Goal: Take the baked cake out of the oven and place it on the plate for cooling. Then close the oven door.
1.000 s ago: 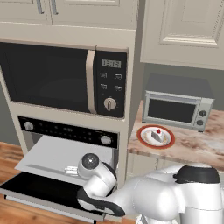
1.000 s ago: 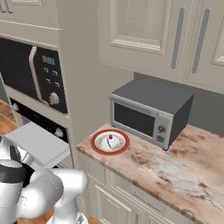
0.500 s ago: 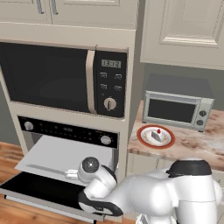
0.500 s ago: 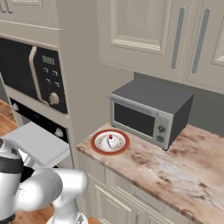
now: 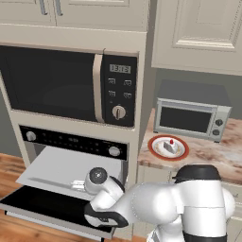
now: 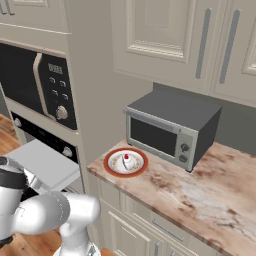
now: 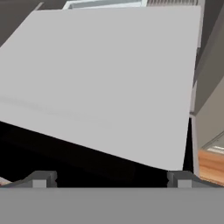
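At the far left, the oven door [image 5: 42, 203] hung dropped open, its dark glass facing up, and above it the grey tray [image 5: 71, 168] stuck out of the oven [image 5: 75, 142], whose black control strip carried a silver knob at each end. My hand [image 7: 109, 177] was down low in front of that opening, looking along the pale tray [image 7: 109, 74], with its two fingertips [image 7: 41, 179] standing wide apart and nothing between them. The black microwave [image 5: 71, 85] sat above the oven. Moving right, past the cabinet side, the plate [image 5: 156, 150] with its red-orange rim lay on the marbled bench [image 5: 212, 153], close to the bench's left edge. The baked cake [image 5: 170, 146] sat on the plate's white centre, cherry up. Just behind the plate stood the small silver toaster oven [image 5: 191, 118], its door shut. From the other side, the cake [image 6: 129, 162] and plate [image 6: 111, 164] were likewise seen just in front of the toaster oven [image 6: 170, 130].
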### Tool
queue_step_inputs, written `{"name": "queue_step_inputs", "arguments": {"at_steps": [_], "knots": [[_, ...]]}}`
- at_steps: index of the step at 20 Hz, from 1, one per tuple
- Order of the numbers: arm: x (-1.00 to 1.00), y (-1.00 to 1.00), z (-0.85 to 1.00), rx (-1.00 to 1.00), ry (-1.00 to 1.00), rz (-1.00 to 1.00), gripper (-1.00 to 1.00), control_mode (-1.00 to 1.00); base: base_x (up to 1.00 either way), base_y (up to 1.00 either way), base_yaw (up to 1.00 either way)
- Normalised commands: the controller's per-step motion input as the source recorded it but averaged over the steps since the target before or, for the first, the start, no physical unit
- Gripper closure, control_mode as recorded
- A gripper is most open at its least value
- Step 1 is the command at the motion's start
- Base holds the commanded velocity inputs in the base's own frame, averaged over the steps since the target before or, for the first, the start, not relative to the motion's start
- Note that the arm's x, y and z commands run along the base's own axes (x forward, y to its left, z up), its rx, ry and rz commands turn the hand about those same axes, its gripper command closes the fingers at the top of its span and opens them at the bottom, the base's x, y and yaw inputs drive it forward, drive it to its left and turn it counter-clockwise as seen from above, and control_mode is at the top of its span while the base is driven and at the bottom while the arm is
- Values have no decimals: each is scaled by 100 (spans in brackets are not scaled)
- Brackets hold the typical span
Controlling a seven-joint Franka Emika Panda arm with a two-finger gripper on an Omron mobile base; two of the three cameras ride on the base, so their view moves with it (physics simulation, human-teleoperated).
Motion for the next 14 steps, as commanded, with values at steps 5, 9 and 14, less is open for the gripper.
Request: {"name": "queue_step_inputs", "arguments": {"at_steps": [5, 9, 14], "knots": [[19, 0, 0, 0, 0, 0, -100, -100, 0, 0, 0], [18, 0, -9, 0, 0, 0, -100, -100, 0, 0, 0], [10, 0, -16, 0, 0, 0, -100, -100, 0, 0, 0]]}}
